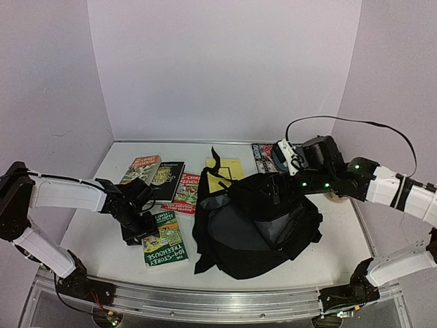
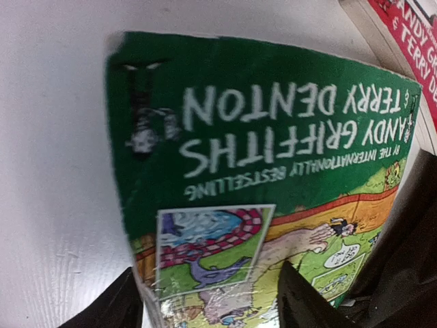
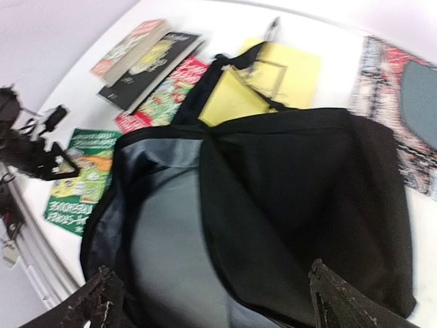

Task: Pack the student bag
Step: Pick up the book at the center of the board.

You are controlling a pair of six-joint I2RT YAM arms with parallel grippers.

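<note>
The student bag (image 1: 252, 229) is a soft black backpack lying flat mid-table, its mouth gaping towards the left and showing grey lining (image 3: 171, 225). My right gripper (image 1: 271, 190) hovers over the bag's far right part; in the right wrist view the gripper (image 3: 210, 270) stands open, with the bag (image 3: 307, 178) below it and nothing between the fingers. A green Treehouse book (image 1: 164, 239) lies left of the bag. My left gripper (image 1: 140, 224) is low at its left edge. Its jaws (image 2: 208, 273) stand apart around the green book's (image 2: 259, 137) end: one finger beside the edge, the other over the cover.
Behind the green book lie a tan book (image 1: 140, 169), a black book (image 1: 167, 179) and a red book (image 1: 186, 193). A yellow pad (image 1: 227, 174) sits under the bag's strap, and a magazine (image 1: 262, 157) lies at the back right. Walls close in on three sides.
</note>
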